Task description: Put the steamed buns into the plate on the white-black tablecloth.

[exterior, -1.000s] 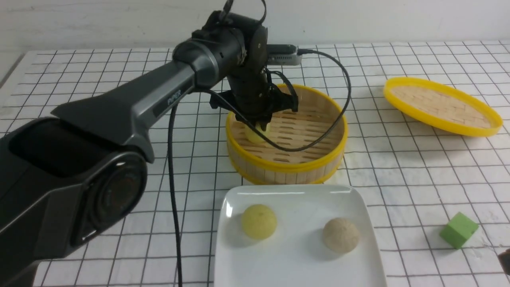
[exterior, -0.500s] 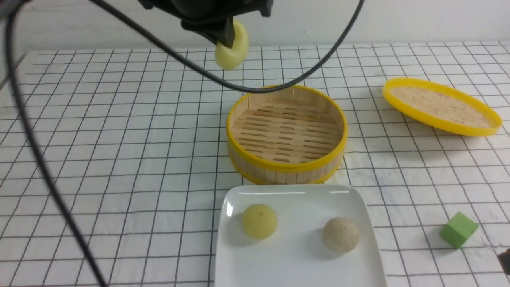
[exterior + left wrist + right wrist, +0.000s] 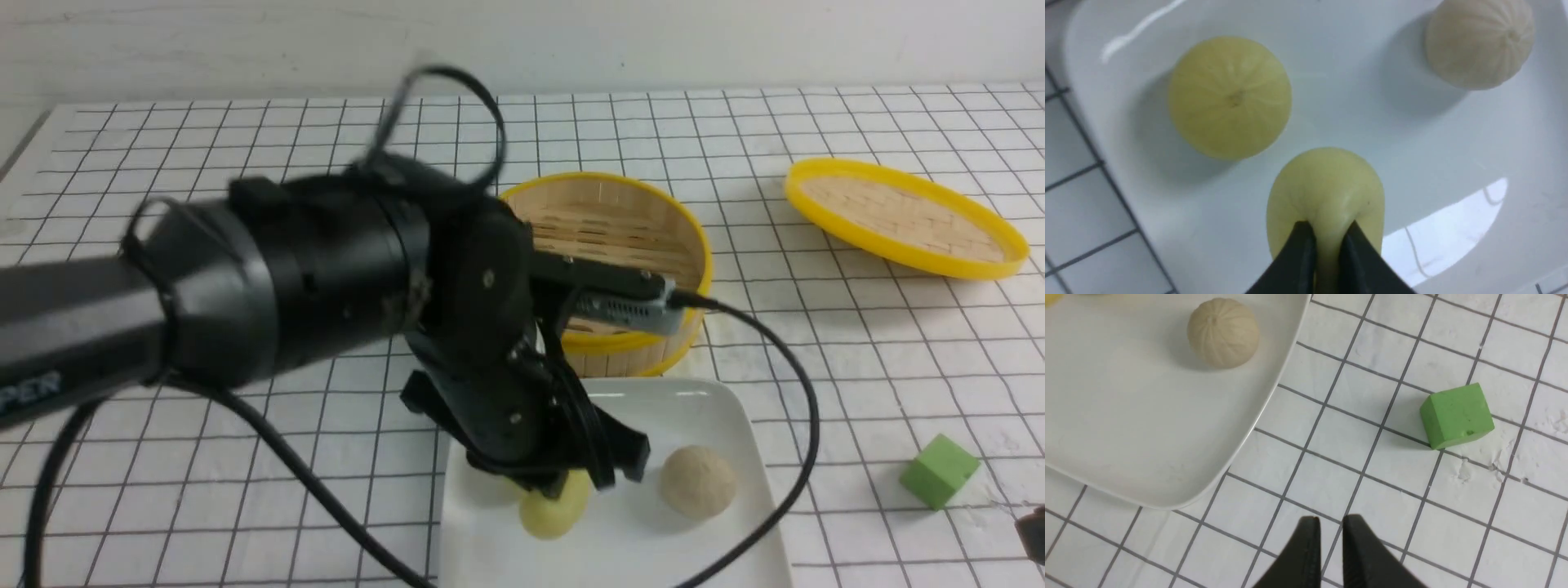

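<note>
My left gripper (image 3: 560, 488) (image 3: 1327, 227) is shut on a pale yellow steamed bun (image 3: 551, 514) (image 3: 1327, 183), squeezing its top. It holds the bun low over the white plate (image 3: 661, 551) (image 3: 1355, 94); whether the bun touches the plate I cannot tell. A second yellow bun (image 3: 1229, 97) lies on the plate beside it, hidden behind the arm in the front view. A beige bun (image 3: 698, 482) (image 3: 1480, 43) (image 3: 1223, 332) lies further right. My right gripper (image 3: 1327, 518) hovers slightly open and empty over the white-black tablecloth (image 3: 245, 163), off the plate's corner (image 3: 1126, 416).
The yellow-rimmed bamboo steamer (image 3: 620, 237) stands just behind the plate with nothing visible inside. Its lid (image 3: 902, 216) lies tilted at the back right. A green cube (image 3: 939, 471) (image 3: 1457, 415) sits on the cloth right of the plate. The left arm's cable loops across the plate's front.
The left gripper lifted the yellow bun out of the steamer, swung high, then came down toward me over the plate. The two buns on the plate stayed put.
</note>
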Available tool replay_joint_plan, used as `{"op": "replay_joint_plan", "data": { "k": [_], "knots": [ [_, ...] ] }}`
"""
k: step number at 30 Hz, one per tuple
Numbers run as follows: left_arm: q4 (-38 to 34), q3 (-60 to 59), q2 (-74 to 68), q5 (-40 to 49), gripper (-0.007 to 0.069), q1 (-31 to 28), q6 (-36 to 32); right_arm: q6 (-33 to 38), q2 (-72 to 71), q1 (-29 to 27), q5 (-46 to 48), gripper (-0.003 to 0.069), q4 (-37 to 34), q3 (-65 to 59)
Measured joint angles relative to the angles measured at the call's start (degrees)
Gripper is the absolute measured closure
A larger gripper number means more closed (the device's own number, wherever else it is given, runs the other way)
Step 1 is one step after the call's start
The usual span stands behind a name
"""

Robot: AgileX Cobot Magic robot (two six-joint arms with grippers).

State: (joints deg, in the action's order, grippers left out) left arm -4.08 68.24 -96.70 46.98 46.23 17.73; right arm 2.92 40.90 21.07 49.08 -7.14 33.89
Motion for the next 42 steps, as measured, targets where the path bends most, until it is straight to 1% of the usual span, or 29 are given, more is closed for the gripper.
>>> {"op": "replay_joint_plan", "data": {
  "k": [2,3,4,6,7,8,9,13,16,18,20,21,23,25,26,27,28,29,30,34,36,38,42],
  "knots": [
    [0.06,-0.70,-1.54,-1.56,0.0468,0.47,0.92,0.00,0.00,0.00,0.00,0.0552,-0.27,0.00],
    [0.06,-0.78,-2.30,-1.82,0.0421,0.58,1.18,0.00,0.00,0.00,0.00,0.0551,-0.33,0.00],
    [-0.02,-0.78,-2.68,-1.91,0.0400,0.58,1.30,0.00,0.00,0.00,0.00,0.0550,-0.43,0.00],
    [-0.20,-0.78,-3.25,-1.84,0.0326,0.64,1.35,0.00,0.00,0.00,0.00,0.0549,-0.43,0.00],
    [-0.27,-0.78,-3.24,-1.84,0.0319,0.64,1.35,0.00,0.00,0.00,0.05,0.0549,-0.43,0.00],
    [-0.32,-0.78,-3.31,-1.78,0.0267,0.64,1.35,0.00,0.00,0.00,0.39,0.0547,-0.48,0.05],
    [-0.39,-0.78,-3.31,-1.78,0.0242,0.64,1.40,0.00,0.00,0.00,1.06,0.0546,-0.48,0.20],
    [-0.58,-0.78,-3.31,-1.77,0.0188,0.69,1.46,0.00,-0.08,0.00,6.19,0.0545,-0.48,3.09],
    [-0.97,-0.70,-3.26,-1.77,0.0181,0.70,1.46,-0.59,-1.64,0.00,10.42,0.0552,-0.48,5.68],
    [-1.12,-0.70,-3.26,-1.83,0.0186,0.75,1.46,-1.16,-3.39,0.00,12.06,0.0562,-0.48,6.49],
    [-1.12,-0.70,-3.10,-1.83,0.0214,0.75,1.46,-2.32,-7.65,0.00,14.04,0.0595,-0.41,7.01],
    [-1.12,-0.70,-2.77,-1.83,0.0244,0.75,1.46,-3.50,-11.82,0.00,15.20,0.0627,0.19,7.01],
    [-1.12,-0.70,-2.48,-1.83,0.0290,0.75,1.46,-4.89,-16.61,0.00,15.75,0.0658,0.96,7.01],
    [-1.12,-0.70,-2.14,-1.76,0.0360,0.75,1.46,-6.26,-22.40,0.00,14.93,0.0672,2.17,7.01],
    [-1.12,-0.70,-2.07,-1.76,0.0375,0.75,1.46,-6.78,-23.73,0.00,14.37,0.0673,2.44,6.93],
    [-1.06,-0.70,-2.01,-1.76,0.0433,0.75,1.46,-8.19,-29.81,0.00,10.08,0.0675,3.37,5.73],
    [-1.06,-0.70,-2.01,-1.76,0.0440,0.75,1.46,-8.44,-30.45,0.00,8.67,0.0675,3.45,5.48],
    [-1.06,-0.70,-2.01,-1.76,0.0475,0.75,1.46,-8.90,-32.97,0.00,5.37,0.0675,3.62,3.93],
    [-0.96,-0.70,-2.01,-1.76,0.0518,0.75,1.46,-9.24,-36.74,0.00,-1.39,0.0675,3.95,0.90],
    [-0.83,-0.70,-2.01,-1.37,0.0603,0.75,1.46,-9.30,-41.55,0.00,-21.62,0.0675,6.40,-9.66],
    [-0.83,-0.70,-2.01,-1.04,0.0617,0.75,1.46,-9.30,-41.61,0.00,-27.40,0.0675,6.60,-13.54],
    [-0.83,-0.70,-2.01,-0.98,0.0622,0.75,1.46,-9.41,-41.61,0.00,-29.21,0.0673,6.60,-15.31],
    [-0.69,-0.70,-2.01,-0.97,0.0622,0.75,1.46,-9.41,-41.61,0.00,-28.43,0.0673,6.66,-15.84]
  ]
}}
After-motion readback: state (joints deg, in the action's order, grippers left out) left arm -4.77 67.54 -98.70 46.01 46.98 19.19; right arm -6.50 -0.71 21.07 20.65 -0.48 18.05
